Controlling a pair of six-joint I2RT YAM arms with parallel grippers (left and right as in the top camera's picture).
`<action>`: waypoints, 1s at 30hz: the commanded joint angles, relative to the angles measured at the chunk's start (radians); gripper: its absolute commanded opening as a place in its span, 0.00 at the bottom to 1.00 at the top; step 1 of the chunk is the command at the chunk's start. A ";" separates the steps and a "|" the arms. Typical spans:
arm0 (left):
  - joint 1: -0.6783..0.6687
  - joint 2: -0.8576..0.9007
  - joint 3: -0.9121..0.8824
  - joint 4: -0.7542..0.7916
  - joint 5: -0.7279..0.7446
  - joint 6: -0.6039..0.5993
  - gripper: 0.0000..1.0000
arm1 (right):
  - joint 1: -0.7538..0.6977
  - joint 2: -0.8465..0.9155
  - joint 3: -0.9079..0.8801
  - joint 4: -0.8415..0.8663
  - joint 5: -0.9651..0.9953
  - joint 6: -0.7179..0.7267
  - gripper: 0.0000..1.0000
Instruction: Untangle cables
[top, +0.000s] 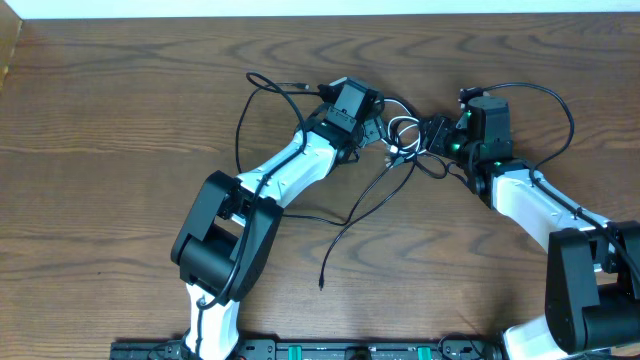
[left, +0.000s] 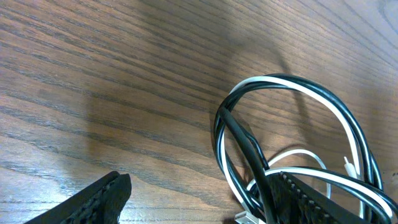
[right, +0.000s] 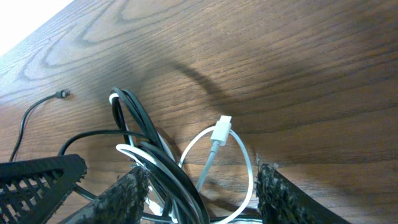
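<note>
- cables (top: 405, 140): thin black and white cords bunched in a small knot on the tabletop (top: 120, 120), the knot sitting between the two pincers
- one long black strand (top: 345, 225) trails away from the knot toward the robot bases, its end lying free; another black loop (top: 245, 110) runs out from the knot past the left arm
- left pincer (top: 383, 128): at the knot's left side, jaws apart, nothing clamped; in the left wrist view one finger (left: 311, 199) sits among the black and white loops, the other finger (left: 93, 202) is well clear of the knot over bare wood
- right pincer (right: 205, 186): at the knot's right side, jaws apart, straddling several strands of the knot, not pinched on them
- white plug (right: 222, 130): lies flat just beyond the knot, on a curled white cord
- handling, my call: light, limp and smooth-jacketed, so a strand may slide through a loose pinch, and pulling hard likely tightens the knot
- best hold, my call: one strand only, close to the knot, or just behind the white plug; the other pincer pins the rest of the knot
- risk: grabbing several strands at once drags the whole knot along
</note>
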 joint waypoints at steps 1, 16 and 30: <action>0.002 0.026 0.017 0.002 -0.006 -0.006 0.75 | 0.010 0.003 0.007 0.000 -0.024 -0.006 0.56; 0.002 0.026 0.017 0.005 -0.003 -0.006 0.55 | 0.055 0.016 0.007 0.000 -0.038 -0.104 0.42; 0.002 0.026 0.017 0.025 0.020 -0.005 0.29 | 0.055 0.095 0.007 0.075 -0.087 -0.092 0.20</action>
